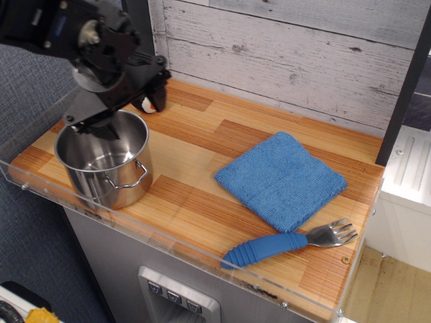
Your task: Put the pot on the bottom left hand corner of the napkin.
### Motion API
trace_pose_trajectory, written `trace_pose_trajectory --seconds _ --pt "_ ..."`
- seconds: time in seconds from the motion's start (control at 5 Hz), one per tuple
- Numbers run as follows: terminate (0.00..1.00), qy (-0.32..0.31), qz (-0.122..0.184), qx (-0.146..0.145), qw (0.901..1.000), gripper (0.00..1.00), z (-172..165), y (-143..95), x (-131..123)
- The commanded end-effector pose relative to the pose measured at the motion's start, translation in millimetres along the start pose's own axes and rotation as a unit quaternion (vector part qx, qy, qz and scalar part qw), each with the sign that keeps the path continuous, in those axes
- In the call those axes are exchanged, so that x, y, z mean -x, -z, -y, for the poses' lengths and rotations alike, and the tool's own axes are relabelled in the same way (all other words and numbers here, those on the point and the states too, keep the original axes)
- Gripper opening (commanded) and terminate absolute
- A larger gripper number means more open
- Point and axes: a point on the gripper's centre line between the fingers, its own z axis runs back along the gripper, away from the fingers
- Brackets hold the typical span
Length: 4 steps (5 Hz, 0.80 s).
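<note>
The shiny steel pot (104,161) stands upright at the front left of the wooden counter, with a wire loop handle facing front. The blue terry napkin (281,179) lies flat to the right of the middle, turned like a diamond, well apart from the pot. My black gripper (91,126) hangs over the pot's back rim, its fingertips at the rim's far edge. Its jaws are wide open. It holds nothing that I can see.
A toy sushi roll (149,102) lies behind the pot, partly hidden by my gripper. A fork with a blue ribbed handle (289,243) lies in front of the napkin. A clear plastic rim (202,259) edges the counter's front. A dark post (138,30) stands at the back left.
</note>
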Motion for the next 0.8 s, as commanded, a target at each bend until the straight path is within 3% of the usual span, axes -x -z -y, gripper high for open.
trace_pose_trajectory --seconds 0.0,0.4,0.6 --pt "0.0 0.02 -0.009 -0.008 0.9997 1.0 6 14 11" --pt "0.0 0.027 -0.017 -0.022 0.9992 1.0 -1 26 16" --pt "0.0 0.018 -0.006 -0.019 0.9996 0.0 -1 26 14"
